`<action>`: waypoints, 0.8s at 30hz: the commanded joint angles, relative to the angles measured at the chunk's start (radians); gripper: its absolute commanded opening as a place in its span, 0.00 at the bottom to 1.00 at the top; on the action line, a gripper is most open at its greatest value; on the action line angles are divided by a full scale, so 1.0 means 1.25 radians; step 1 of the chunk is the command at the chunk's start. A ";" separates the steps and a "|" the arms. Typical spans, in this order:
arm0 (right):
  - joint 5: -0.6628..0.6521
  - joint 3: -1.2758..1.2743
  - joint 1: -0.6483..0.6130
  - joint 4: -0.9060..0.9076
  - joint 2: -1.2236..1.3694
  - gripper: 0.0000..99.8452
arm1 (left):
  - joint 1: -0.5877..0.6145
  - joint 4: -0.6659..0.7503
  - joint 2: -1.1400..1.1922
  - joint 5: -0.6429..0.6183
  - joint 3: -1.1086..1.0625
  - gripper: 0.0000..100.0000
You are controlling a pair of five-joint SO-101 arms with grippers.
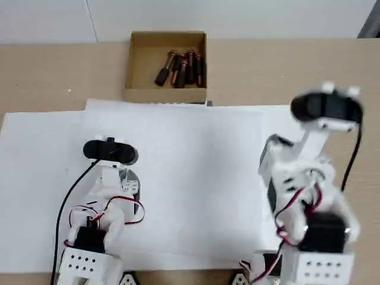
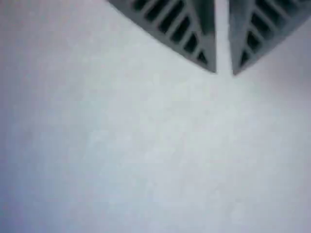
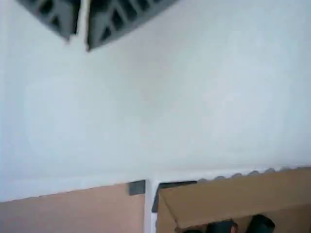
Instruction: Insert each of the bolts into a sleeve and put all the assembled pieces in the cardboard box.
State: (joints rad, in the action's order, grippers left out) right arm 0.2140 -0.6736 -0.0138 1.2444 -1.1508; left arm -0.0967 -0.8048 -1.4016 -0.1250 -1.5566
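Observation:
The cardboard box [image 1: 138,65] stands at the far edge of the white paper, and several dark bolt-and-sleeve pieces [image 1: 181,68] lie together inside it. In the right wrist view the box wall [image 3: 233,201] shows, with dark piece ends [image 3: 221,226] just behind it. My left gripper [image 2: 223,70] is shut with nothing in it, low over bare paper near the front left. My right gripper [image 3: 77,42] is also shut and empty, over the paper at the front right. My left arm is folded back near its base; my right arm is raised.
A large white paper sheet [image 1: 196,172] covers the middle of the wooden table [image 1: 53,77]. Black and red cables [image 1: 71,196] hang beside the arms. Small tape pieces [image 3: 137,187] hold the paper's far edge.

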 commanded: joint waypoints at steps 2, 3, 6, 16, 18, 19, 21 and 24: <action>-0.034 -0.237 0.001 -0.121 -0.188 0.00 | -0.007 0.018 -0.006 0.000 0.003 0.01; -0.034 -0.277 0.001 -0.134 -0.228 0.00 | -0.007 0.018 -0.006 0.000 0.003 0.01; -0.049 -0.392 -0.001 -0.157 -0.336 0.00 | -0.007 0.018 -0.006 0.000 0.003 0.01; -0.061 -0.649 0.002 -0.159 -0.525 0.00 | -0.007 0.018 -0.006 0.000 0.003 0.01; -0.061 -0.664 0.002 -0.160 -0.522 0.00 | -0.007 0.018 -0.006 0.000 0.003 0.01; -0.061 -0.673 0.003 -0.160 -0.522 0.00 | -0.007 0.018 -0.006 0.000 0.003 0.01; -0.061 -0.692 0.003 -0.160 -0.522 0.00 | -0.007 0.018 -0.006 0.000 0.003 0.01; -0.061 -0.717 0.003 -0.160 -0.522 0.00 | -0.007 0.018 -0.006 0.000 0.003 0.01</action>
State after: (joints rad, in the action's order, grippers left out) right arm 0.1465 -1.5650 -0.0138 1.0664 -1.7937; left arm -0.0967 -0.8048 -1.4016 -0.1250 -1.5566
